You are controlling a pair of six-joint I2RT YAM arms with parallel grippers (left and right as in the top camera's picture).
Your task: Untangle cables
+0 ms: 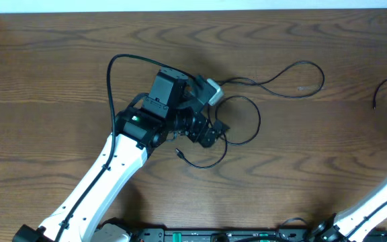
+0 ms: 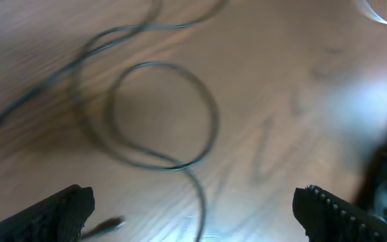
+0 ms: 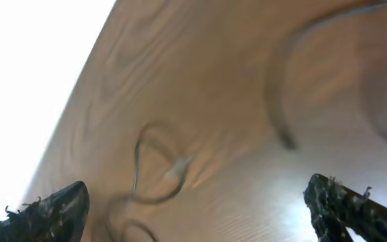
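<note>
The left gripper (image 2: 193,205) hangs wide open high above the looped cables (image 2: 213,117) at the middle of the table (image 1: 46,67). The right gripper (image 3: 200,208) is spread wide too, and empty. Closing across overlapping strands would likely pinch two together and tighten the tangle.

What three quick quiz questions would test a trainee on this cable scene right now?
1. True or false: the left gripper is shut on the thin black looped cable.
2. Which white robot arm hangs over the tangle in the overhead view? A) left arm B) right arm C) both
3. Fill in: a separate thin black cord end lies near the brown wooden table's ____ edge.
Key: 1 false, its fingers stand wide apart; 2 A; 3 right.
</note>
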